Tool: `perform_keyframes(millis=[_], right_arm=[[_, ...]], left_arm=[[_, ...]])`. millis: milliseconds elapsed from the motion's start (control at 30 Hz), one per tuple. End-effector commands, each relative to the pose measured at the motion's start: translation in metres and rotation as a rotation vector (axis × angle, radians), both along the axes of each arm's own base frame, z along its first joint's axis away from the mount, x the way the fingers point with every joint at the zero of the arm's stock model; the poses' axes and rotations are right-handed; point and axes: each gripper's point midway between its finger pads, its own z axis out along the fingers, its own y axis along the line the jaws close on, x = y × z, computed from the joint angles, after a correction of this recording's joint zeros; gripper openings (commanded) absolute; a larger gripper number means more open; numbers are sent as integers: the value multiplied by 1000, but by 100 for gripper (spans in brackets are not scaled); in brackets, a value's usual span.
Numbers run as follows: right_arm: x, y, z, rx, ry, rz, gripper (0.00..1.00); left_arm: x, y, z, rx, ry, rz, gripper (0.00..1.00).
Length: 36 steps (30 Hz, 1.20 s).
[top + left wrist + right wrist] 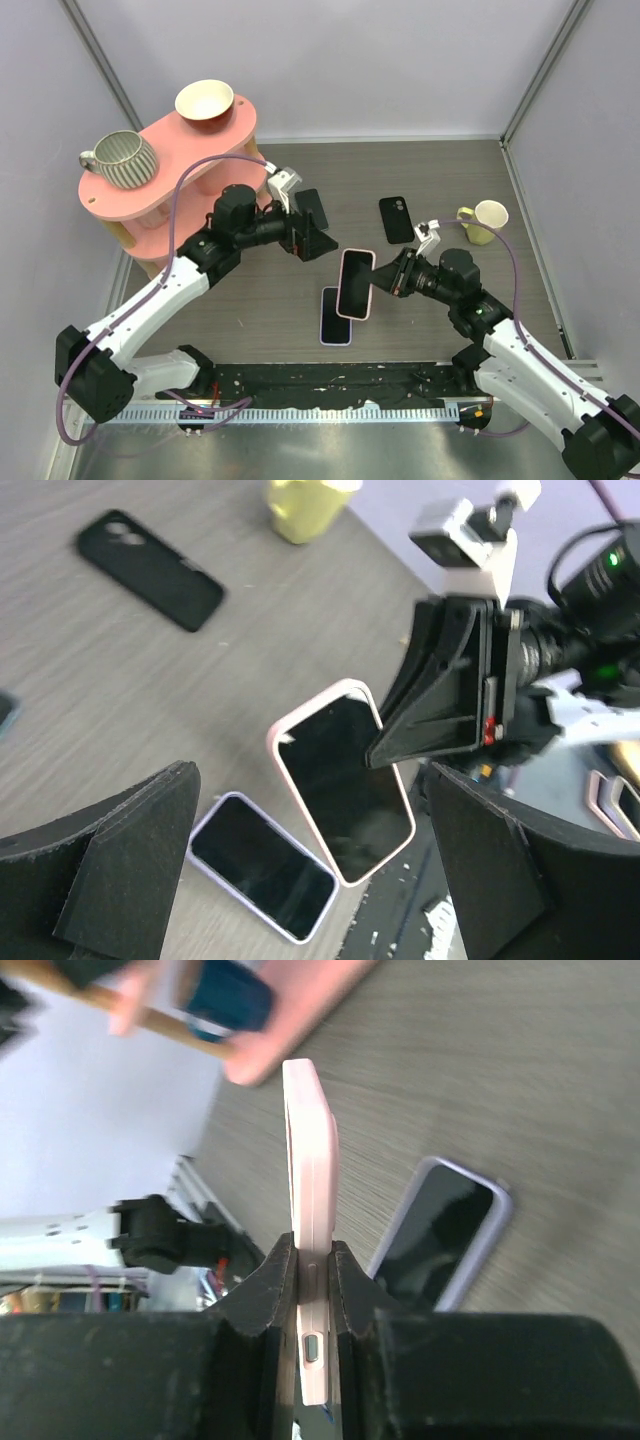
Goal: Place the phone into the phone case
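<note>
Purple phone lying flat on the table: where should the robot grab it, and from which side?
Judging by its pose, from straight above, pinching the two long edges of the purple-cased phone at the end nearest the robot. It lies flat, screen up, so only the thin sides are graspable. The pink-cased phone held in the right arm's fingers crowds its far end.

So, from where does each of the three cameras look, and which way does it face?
Top external: above and behind the arms, looking down on the table; both arms show, plus the left gripper and right gripper.
Left wrist: on the left arm, facing the right gripper holding the pink phone; its own fingers fill the bottom corners.
Right wrist: on the right arm, looking along its own fingers, shut on the pink phone's edge.
Shared: all three see the pink phone and the lilac phone on the table.
</note>
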Motion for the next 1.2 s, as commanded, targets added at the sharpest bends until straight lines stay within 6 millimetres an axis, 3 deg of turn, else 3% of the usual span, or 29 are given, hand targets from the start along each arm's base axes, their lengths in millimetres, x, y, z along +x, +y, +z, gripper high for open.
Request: perform_keyframes(millis=[0, 67, 200, 533, 600, 667, 733, 833, 967, 1167], right_arm=[[-1, -22, -48, -182, 213, -112, 1], [-5, -28, -63, -242, 262, -117, 1], [-4, -31, -76, -305, 287, -115, 1], [6, -24, -122, -391, 363, -72, 1], [7, -27, -131, -409, 380, -90, 5], [11, -34, -139, -429, 393, -145, 18], [13, -39, -141, -438, 398, -181, 27], [19, -48, -138, -455, 384, -247, 33], [24, -60, -135, -467, 369, -326, 36], [25, -62, -123, -442, 338, -348, 39]], left_arm=[[22, 35, -13, 196, -22, 198, 100], [15, 37, -17, 231, 4, 155, 100], [0, 33, -10, 203, -15, 73, 100], [-6, 46, -5, 200, -97, 116, 100], [-7, 46, -6, 204, -98, 115, 100], [-7, 46, -9, 228, -99, 118, 100], [-4, 49, -13, 256, -99, 148, 100], [1, 52, -13, 279, -116, 193, 99], [27, 73, -7, 357, -148, 396, 97], [43, 74, -4, 419, -113, 464, 93]])
